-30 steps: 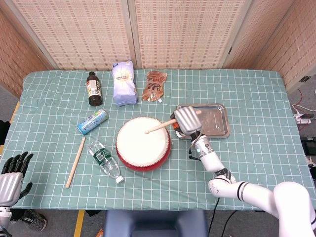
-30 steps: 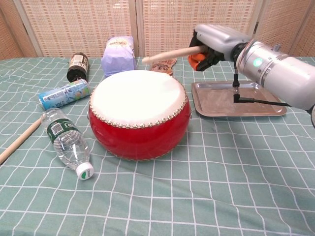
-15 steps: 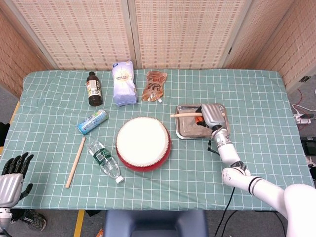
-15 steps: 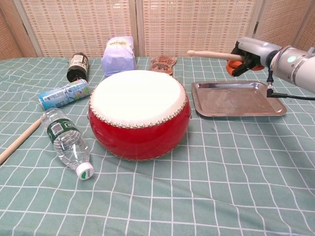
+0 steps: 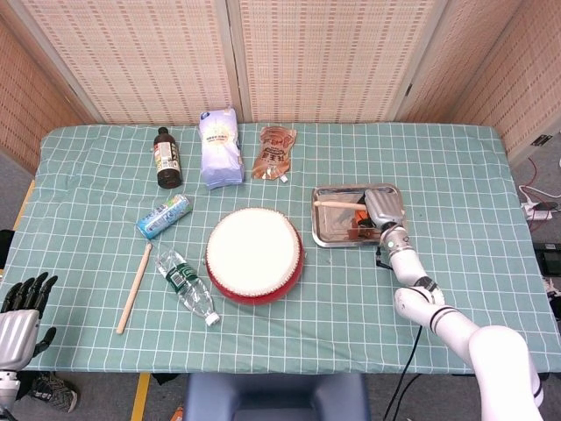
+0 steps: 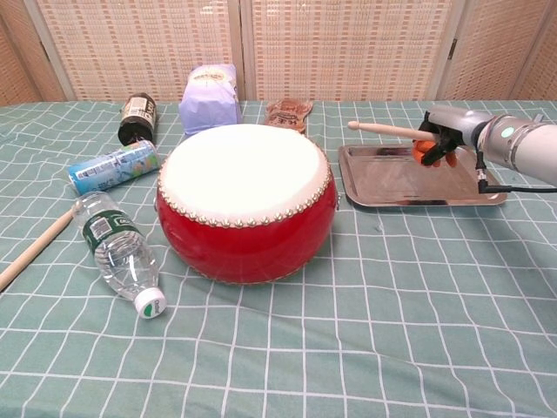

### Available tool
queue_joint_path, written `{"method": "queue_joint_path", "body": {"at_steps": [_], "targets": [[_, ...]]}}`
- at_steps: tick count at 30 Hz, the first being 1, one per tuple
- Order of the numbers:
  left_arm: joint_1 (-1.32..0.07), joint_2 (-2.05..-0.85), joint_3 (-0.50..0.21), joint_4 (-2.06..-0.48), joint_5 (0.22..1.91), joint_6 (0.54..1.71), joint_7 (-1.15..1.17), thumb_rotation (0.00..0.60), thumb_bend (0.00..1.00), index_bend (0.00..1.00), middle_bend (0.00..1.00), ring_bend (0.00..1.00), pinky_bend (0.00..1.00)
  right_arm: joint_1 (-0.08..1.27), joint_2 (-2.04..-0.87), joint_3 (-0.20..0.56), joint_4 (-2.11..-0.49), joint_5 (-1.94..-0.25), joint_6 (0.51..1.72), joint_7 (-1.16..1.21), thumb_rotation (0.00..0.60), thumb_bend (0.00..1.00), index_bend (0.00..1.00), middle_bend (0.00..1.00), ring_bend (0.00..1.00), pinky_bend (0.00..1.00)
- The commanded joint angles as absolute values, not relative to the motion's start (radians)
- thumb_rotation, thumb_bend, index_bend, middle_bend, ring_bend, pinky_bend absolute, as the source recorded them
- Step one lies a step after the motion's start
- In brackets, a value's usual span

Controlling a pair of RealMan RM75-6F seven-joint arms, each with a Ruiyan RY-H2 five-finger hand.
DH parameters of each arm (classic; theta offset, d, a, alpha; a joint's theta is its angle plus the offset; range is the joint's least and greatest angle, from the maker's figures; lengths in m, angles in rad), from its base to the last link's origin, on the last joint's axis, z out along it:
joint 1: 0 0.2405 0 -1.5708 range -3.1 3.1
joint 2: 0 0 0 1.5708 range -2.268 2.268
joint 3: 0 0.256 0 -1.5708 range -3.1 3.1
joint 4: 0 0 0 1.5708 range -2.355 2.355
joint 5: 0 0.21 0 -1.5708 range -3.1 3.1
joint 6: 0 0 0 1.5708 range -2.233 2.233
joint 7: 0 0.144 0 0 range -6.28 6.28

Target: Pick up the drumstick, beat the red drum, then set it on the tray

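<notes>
The red drum point(image 5: 255, 255) point(image 6: 246, 200) with its white skin stands mid-table. My right hand point(image 5: 379, 210) point(image 6: 442, 138) hovers low over the steel tray point(image 5: 330, 233) point(image 6: 383, 185) and grips a wooden drumstick point(image 5: 335, 203) point(image 6: 388, 131), whose tip points left over the tray's left part. A second drumstick point(image 5: 134, 288) point(image 6: 33, 250) lies on the cloth left of the drum. My left hand point(image 5: 19, 317) hangs off the table's front left corner, fingers apart, holding nothing.
A plastic water bottle point(image 5: 186, 286) and a blue can point(image 5: 164, 216) lie left of the drum. A dark bottle point(image 5: 166, 159), a white bag point(image 5: 220, 147) and a brown pouch point(image 5: 274, 153) lie along the back.
My right hand has carried the drumstick from above the drum rightward to the tray and lowered it close to the tray's surface. The left hand has not moved.
</notes>
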State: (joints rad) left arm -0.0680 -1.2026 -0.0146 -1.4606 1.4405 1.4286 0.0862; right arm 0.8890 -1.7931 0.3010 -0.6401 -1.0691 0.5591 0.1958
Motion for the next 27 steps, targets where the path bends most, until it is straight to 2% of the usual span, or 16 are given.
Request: {"method": "queue_joint_path", "body": {"at_steps": [1, 4, 7, 13, 19, 22, 27], "targets": [[-0.068, -1.203, -0.014, -1.461, 1.440, 1.427, 0.087, 0.600, 0.27, 0.00, 0.00, 0.00, 0.02, 0.901, -1.817, 0.299, -0.595, -1.092, 0.531, 0.236, 0.600, 0.39, 0.47, 0.44, 0.33, 0.40], [-0.068, -1.203, -0.014, -1.460, 1.437, 1.423, 0.088, 0.600, 0.27, 0.00, 0.00, 0.00, 0.02, 0.906, -1.828, 0.297, -0.561, -1.109, 0.514, 0.266, 0.600, 0.27, 0.35, 0.35, 0.25, 0.32], [-0.069, -1.204, -0.014, -1.460, 1.437, 1.421, 0.089, 0.600, 0.27, 0.00, 0.00, 0.00, 0.02, 0.910, -1.837, 0.295, -0.537, -1.123, 0.500, 0.291, 0.600, 0.18, 0.29, 0.32, 0.21, 0.28], [-0.073, -1.204, -0.018, -1.459, 1.435, 1.417, 0.091, 0.600, 0.27, 0.00, 0.00, 0.00, 0.02, 0.901, -1.817, 0.286, -0.553, -1.171, 0.534, 0.332, 0.600, 0.14, 0.24, 0.28, 0.16, 0.23], [-0.079, -1.202, -0.025, -1.457, 1.435, 1.417, 0.085, 0.600, 0.27, 0.00, 0.00, 0.00, 0.02, 0.820, -1.703, 0.260, -0.723, -1.256, 0.752, 0.326, 0.600, 0.14, 0.24, 0.28, 0.16, 0.23], [-0.083, -1.203, -0.028, -1.455, 1.436, 1.416, 0.081, 0.600, 0.27, 0.00, 0.00, 0.00, 0.02, 0.736, -1.604, 0.224, -0.877, -1.295, 0.899, 0.218, 0.600, 0.19, 0.24, 0.28, 0.16, 0.23], [-0.091, -1.203, -0.035, -1.460, 1.441, 1.417, 0.077, 0.600, 0.27, 0.00, 0.00, 0.00, 0.02, 0.565, -1.408, 0.181, -1.200, -1.283, 1.111, -0.007, 0.600, 0.20, 0.24, 0.28, 0.16, 0.23]]}}
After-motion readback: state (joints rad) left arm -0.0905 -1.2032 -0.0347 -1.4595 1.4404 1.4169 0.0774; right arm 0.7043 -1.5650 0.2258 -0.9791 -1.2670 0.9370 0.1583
